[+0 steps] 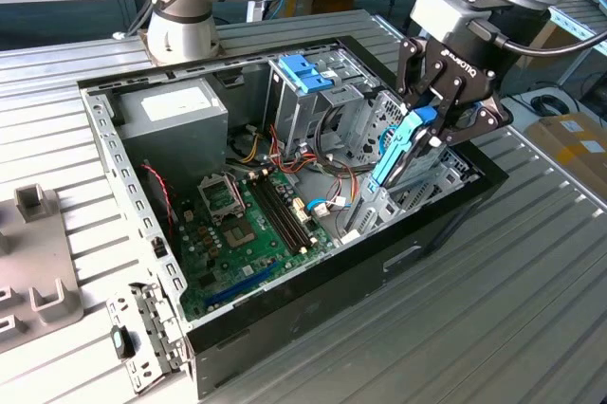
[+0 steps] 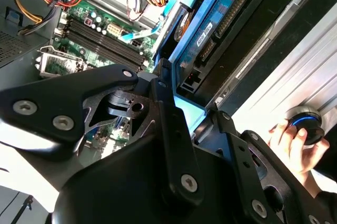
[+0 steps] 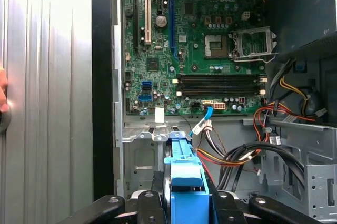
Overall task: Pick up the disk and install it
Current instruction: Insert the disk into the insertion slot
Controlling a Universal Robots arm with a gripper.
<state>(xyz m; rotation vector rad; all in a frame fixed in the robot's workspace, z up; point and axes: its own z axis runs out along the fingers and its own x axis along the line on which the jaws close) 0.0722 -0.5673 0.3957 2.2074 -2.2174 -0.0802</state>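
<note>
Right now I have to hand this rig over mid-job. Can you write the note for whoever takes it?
Gripper: jaws shut on the disk, gripping its blue carrier at the upper end.
Disk: held tilted, on edge, lower end down inside the open case at the bay on the exterior view's right side, beside the motherboard. In the first wrist view the blue carrier sits between the jaws, above the bay floor.
Done: disk picked up and brought to the case.
Left: disk is not seated flat yet; release has not happened.
Note: a person's hand rests on a round device on the table beside the case.
</note>
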